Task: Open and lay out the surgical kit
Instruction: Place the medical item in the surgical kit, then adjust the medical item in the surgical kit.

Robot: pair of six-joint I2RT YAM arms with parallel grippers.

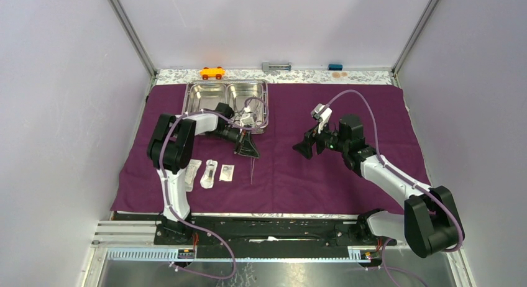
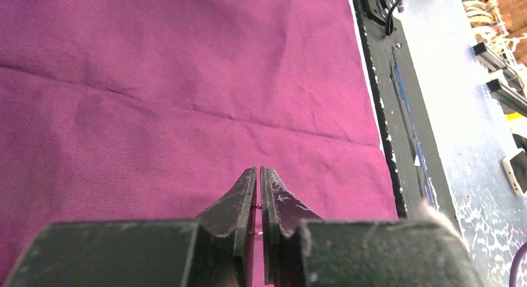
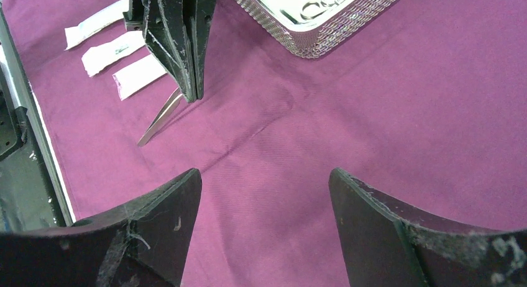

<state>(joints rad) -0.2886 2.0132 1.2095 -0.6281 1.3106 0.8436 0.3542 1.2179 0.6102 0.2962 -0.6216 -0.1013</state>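
Note:
The dark purple cloth wrap (image 1: 348,175) lies spread flat on the table. The steel tray (image 1: 211,95) stands at its back left, with ring-handled forceps (image 1: 253,108) in the right compartment; it also shows in the right wrist view (image 3: 323,26). My left gripper (image 1: 247,150) is just in front of the tray, shut on the thin steel tweezers (image 3: 160,116), which slant down to the cloth. The left wrist view shows the left gripper (image 2: 258,172) with its jaws almost together. Three sealed packets (image 1: 209,173) lie in a row to the left. My right gripper (image 1: 306,148) is open and empty, well above the middle of the cloth.
A small orange toy car (image 1: 212,72), a grey block (image 1: 276,66) and a small blue object (image 1: 335,66) sit along the back edge. The black base rail (image 1: 267,228) runs along the near edge, beyond the cloth's front hem.

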